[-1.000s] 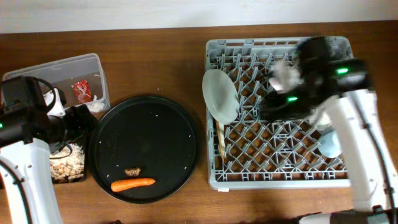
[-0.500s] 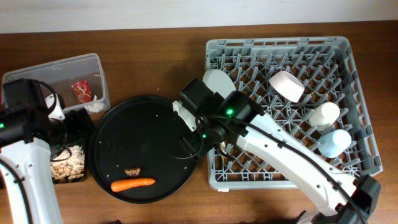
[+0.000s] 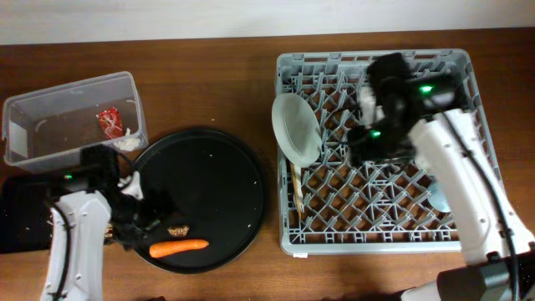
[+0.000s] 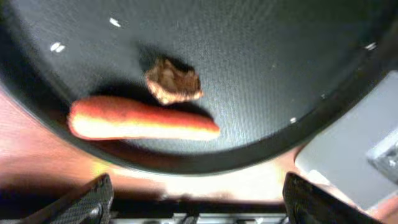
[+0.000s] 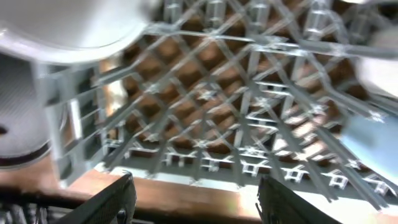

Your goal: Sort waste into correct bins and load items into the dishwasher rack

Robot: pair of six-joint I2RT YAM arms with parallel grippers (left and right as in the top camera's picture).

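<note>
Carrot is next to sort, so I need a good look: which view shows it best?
Left wrist: the carrot lies large and whole beside the brown morsel. Overhead shows it small; right wrist not at all.

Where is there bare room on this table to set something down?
Most of the round black tray is bare; only the carrot and brown morsel lie near its front rim. The table between the clear tub and the dishwasher rack is free too. The rack's left edge is crowded by the plate and chopsticks.
</note>
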